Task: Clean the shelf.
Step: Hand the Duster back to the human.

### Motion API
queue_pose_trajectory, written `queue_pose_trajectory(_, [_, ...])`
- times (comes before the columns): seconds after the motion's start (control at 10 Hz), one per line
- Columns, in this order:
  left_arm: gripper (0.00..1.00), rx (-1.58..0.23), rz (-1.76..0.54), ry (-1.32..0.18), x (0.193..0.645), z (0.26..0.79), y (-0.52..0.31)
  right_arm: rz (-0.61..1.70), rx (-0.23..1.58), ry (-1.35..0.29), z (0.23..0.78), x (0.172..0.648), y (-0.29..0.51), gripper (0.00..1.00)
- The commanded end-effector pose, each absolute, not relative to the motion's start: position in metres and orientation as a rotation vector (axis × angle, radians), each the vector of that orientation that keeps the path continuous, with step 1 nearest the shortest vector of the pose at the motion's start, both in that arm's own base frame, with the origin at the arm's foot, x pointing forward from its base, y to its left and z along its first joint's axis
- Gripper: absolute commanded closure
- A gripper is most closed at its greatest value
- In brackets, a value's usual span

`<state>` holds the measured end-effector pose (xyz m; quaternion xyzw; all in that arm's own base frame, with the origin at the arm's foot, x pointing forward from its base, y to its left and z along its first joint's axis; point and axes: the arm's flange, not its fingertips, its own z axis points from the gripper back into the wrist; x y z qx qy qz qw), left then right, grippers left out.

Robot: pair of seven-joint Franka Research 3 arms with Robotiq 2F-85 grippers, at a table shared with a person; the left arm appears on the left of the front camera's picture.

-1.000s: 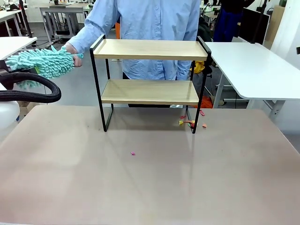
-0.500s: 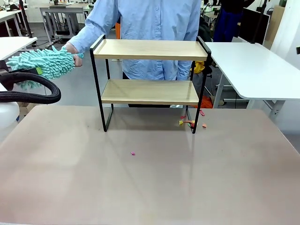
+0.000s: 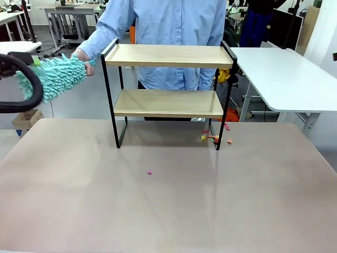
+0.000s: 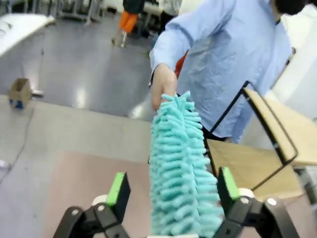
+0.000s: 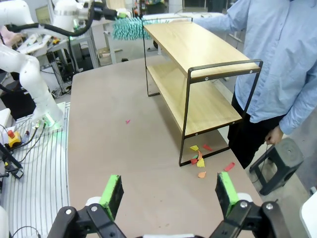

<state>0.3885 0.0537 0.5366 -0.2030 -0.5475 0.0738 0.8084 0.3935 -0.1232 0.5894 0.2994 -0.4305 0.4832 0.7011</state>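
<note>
Duster (image 4: pixel 183 173), soft and light, sits between your left gripper (image 4: pixel 171 186)'s parted fingers; back away, leaving it in the person's hand. Right gripper (image 5: pixel 168 191) gapes empty.

teal duster (image 4: pixel 181 168) standing between the open fingers of the left gripper (image 4: pixel 171 191)
green pads (image 4: pixel 118 188) sitting apart on either side of the fluffy head; a person's hand (image 4: pixel 162 88) gripping its far end; the shelf (image 4: pixel 262 144) showing at right, two wooden boards in a black frame.
</note>
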Motion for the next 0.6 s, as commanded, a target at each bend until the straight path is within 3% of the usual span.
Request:
queue_pose_trajectory(0.0, [0.0, -0.557, 0.241, -1.109, 0.373, 0.614, 0.095, 1.102, 0.655, -0.949, 0.591, 0.393, -0.126, 0.0])
queue_pose_trajectory(0.2, [0.0, -0.579, 0.327, -1.107, 0.381, 0.644, 0.138, 1.102, 0.655, -0.949, 0.591, 0.393, -0.126, 0.0])
queue_pose_trajectory(0.5, [0.0, -0.55, 0.431, -1.06, 0.394, 0.643, 0.189, 1.102, 0.655, -0.949, 0.591, 0.393, -0.126, 0.0])
